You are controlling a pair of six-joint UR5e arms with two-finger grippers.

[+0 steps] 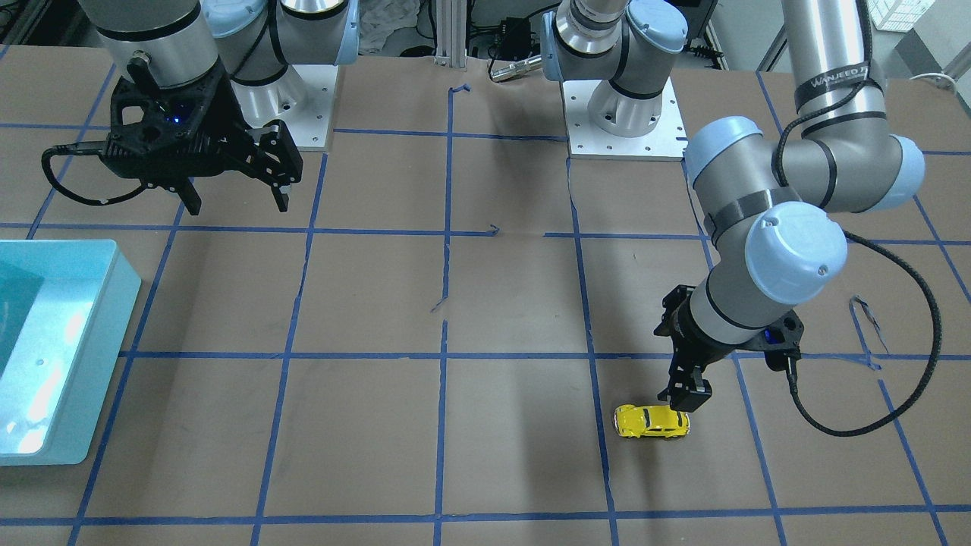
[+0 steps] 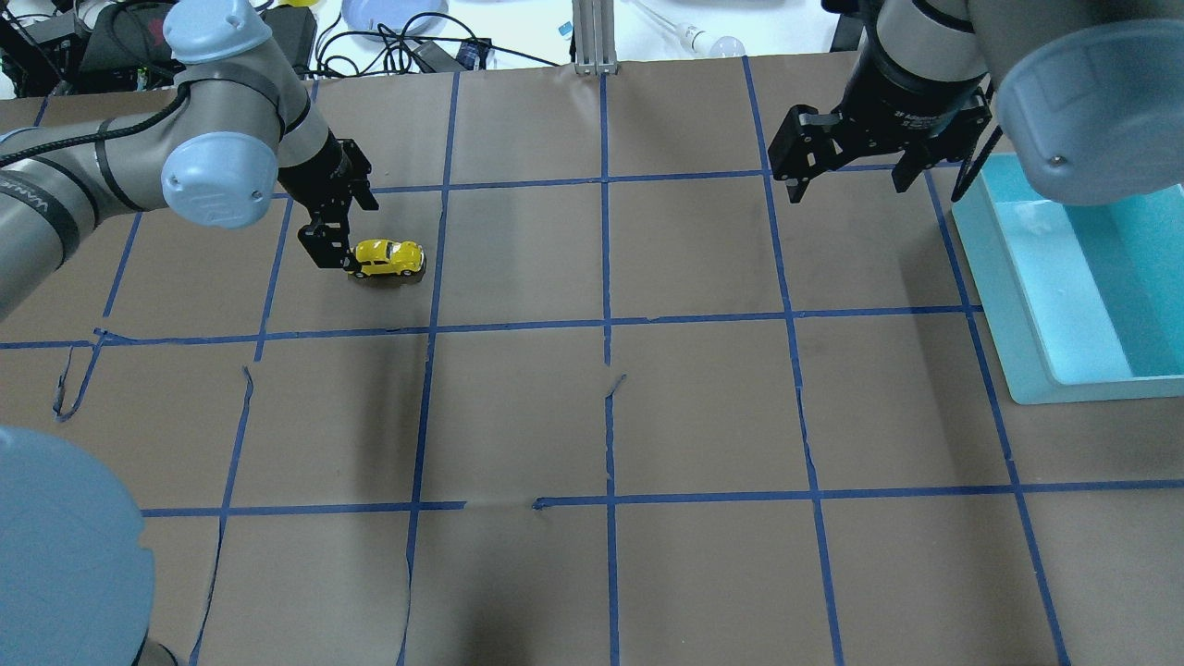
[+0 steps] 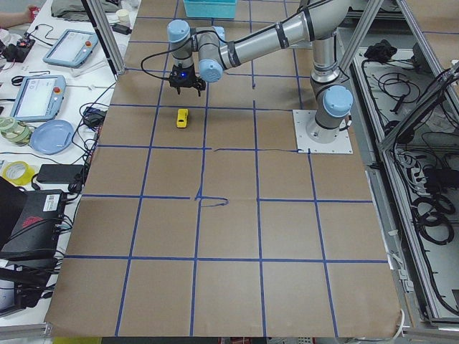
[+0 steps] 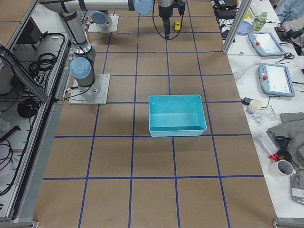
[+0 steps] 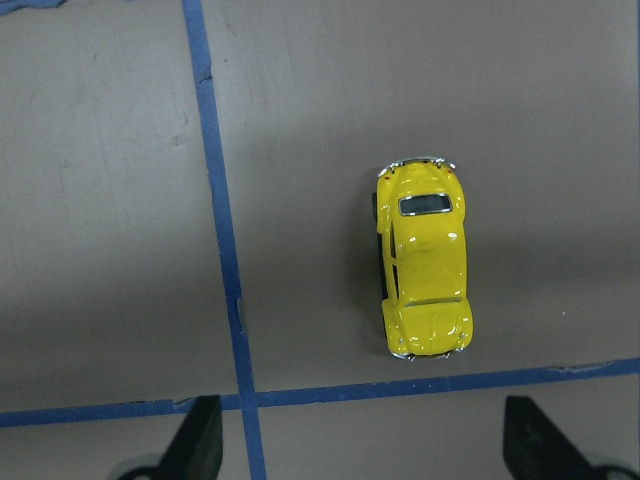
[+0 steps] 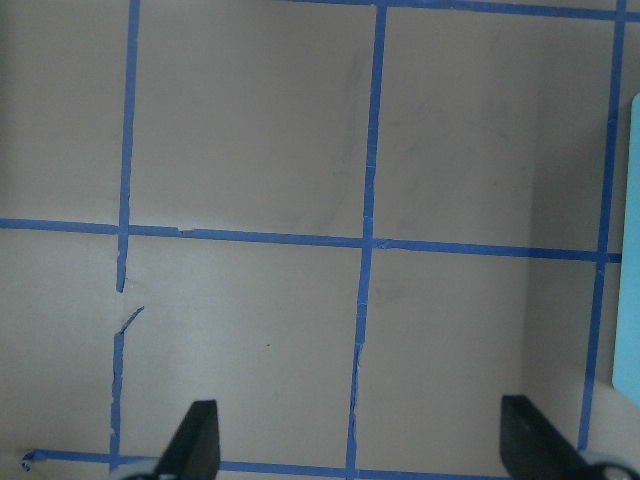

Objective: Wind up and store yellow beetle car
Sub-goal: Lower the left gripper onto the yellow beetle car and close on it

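Hovering with jaws apart just beside the yellow car (image 2: 388, 258) on the counter's (image 2: 703, 416) far left, the left pincer (image 2: 331, 257) should centre over its body, then descend squarely.

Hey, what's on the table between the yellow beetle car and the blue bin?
Between the yellow beetle car and the bin, only bare brown table covering with blue tape lines, as the overhead view shows.

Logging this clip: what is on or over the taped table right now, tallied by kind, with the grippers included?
yellow beetle car: 1
blue bin: 1
grippers: 2 (left gripper, right gripper)
Total: 4
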